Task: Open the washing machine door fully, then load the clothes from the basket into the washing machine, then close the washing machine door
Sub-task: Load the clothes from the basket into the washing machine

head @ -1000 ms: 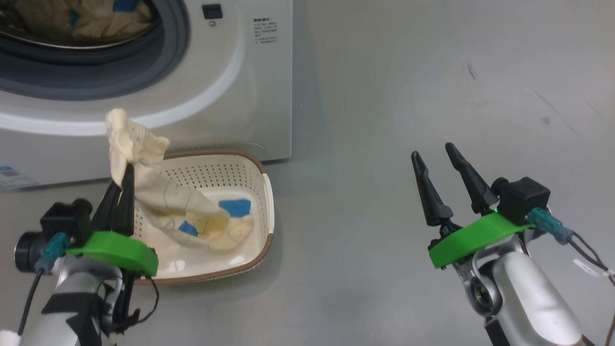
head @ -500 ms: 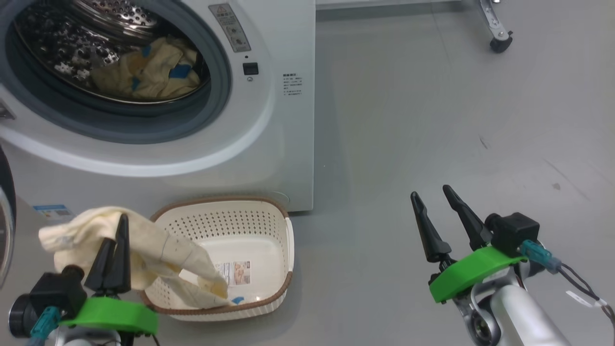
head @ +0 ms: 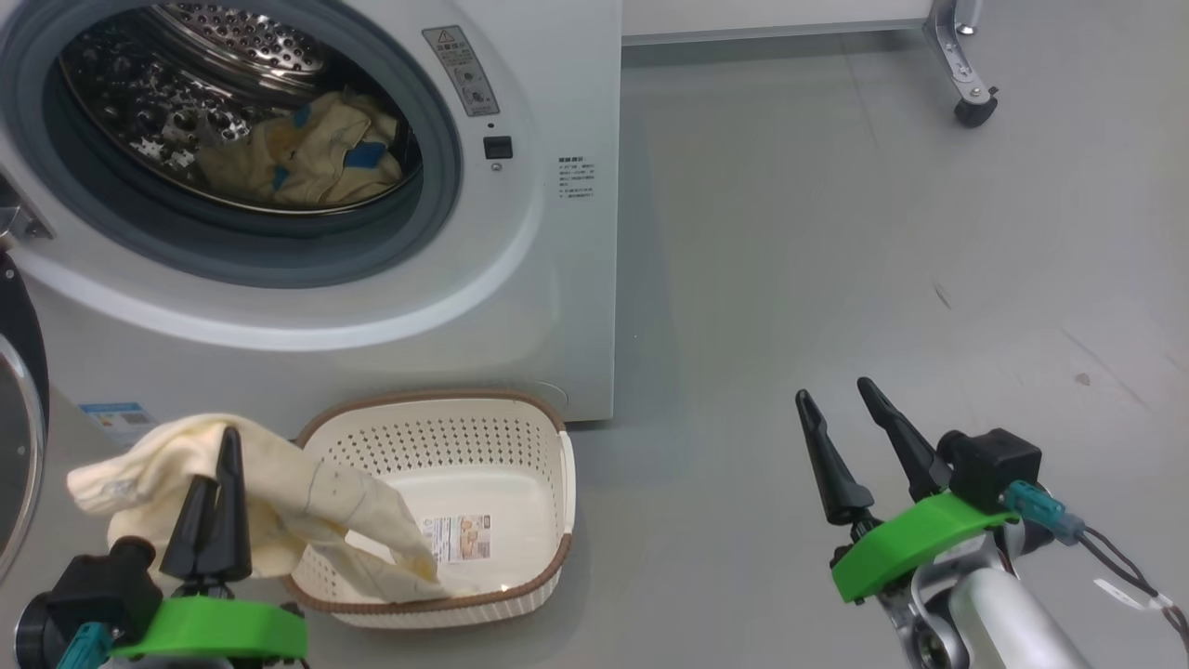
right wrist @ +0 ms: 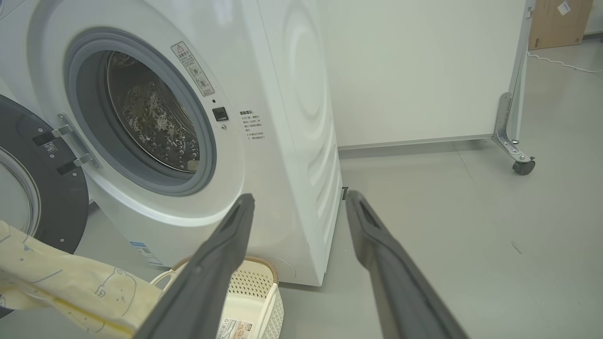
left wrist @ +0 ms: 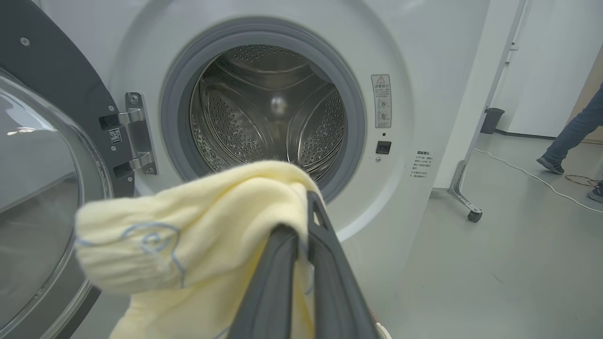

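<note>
Washing machine door (head: pixel 14 325) cut off at left edge, left hand (head: pixel 215 455) clamped on yellow garment (head: pixel 307 502) draped over its fingers, tail trailing into basket (head: pixel 520 437), right hand (head: pixel 832 388) apart.

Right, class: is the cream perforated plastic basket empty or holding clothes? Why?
Almost empty: in the basket, the label sticker shows on bare floor; only the pale yellow garment in the left gripper trails inside.
</note>
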Controlling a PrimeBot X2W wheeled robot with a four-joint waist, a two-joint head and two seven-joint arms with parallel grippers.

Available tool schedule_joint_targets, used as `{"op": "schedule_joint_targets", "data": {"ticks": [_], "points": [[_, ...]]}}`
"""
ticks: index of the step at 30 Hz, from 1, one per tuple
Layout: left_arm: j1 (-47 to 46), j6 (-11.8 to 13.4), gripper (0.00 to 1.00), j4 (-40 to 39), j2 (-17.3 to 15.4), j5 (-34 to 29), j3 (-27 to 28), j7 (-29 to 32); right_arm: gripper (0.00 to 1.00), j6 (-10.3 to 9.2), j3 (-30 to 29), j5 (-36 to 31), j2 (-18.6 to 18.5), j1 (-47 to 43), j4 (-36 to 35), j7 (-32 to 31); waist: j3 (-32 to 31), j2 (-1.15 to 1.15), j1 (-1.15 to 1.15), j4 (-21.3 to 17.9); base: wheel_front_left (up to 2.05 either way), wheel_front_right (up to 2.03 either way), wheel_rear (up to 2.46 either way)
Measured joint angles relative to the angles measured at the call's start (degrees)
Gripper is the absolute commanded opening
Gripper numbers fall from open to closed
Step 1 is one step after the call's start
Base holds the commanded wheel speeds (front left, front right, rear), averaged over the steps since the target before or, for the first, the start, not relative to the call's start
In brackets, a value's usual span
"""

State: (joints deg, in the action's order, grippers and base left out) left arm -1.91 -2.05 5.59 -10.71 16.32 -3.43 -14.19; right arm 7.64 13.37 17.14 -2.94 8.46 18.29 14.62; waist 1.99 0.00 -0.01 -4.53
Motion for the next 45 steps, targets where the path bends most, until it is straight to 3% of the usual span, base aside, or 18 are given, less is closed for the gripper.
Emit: {"op": "schedule_joint_targets", "data": {"ticks": [11,18,34,39,40,45], "points": [[-1.1,-2.1,0.00,-0.6,0.9,-2.4,3.4,0.0,1.00,0.00,0.0,0.0,0.0,0.2,-0.5,0.0,2.9,0.00,0.00,-1.0,0.00,0.00,0.00],[-7.5,-3.0,0.00,-0.4,-0.3,-4.7,3.9,0.0,1.00,0.00,0.0,0.0,0.0,2.2,-1.4,0.0,7.5,0.00,0.01,-2.1,0.00,0.00,0.00],[-37.8,-5.0,0.00,8.7,-11.8,-5.3,4.0,2.8,1.00,0.00,0.1,1.6,0.0,9.9,-5.2,0.0,24.2,-0.01,0.02,-6.7,0.00,0.00,0.00],[-48.9,-5.1,0.00,12.3,-15.7,-5.1,0.4,4.9,1.00,0.00,0.4,3.5,0.0,11.5,-6.5,0.0,29.2,-0.01,0.03,-8.2,0.00,0.00,0.00],[-54.6,-5.3,0.00,14.4,-18.0,-5.1,-2.2,5.8,1.00,0.00,1.1,4.2,0.0,12.2,-6.9,0.0,31.7,-0.01,0.03,-8.9,0.00,0.00,0.00],[-65.7,-5.5,0.00,18.3,-22.6,-3.6,-9.4,7.0,1.00,0.00,2.2,6.2,0.0,13.7,-8.0,0.0,36.6,-0.01,0.03,-10.4,0.00,0.00,0.00]]}}
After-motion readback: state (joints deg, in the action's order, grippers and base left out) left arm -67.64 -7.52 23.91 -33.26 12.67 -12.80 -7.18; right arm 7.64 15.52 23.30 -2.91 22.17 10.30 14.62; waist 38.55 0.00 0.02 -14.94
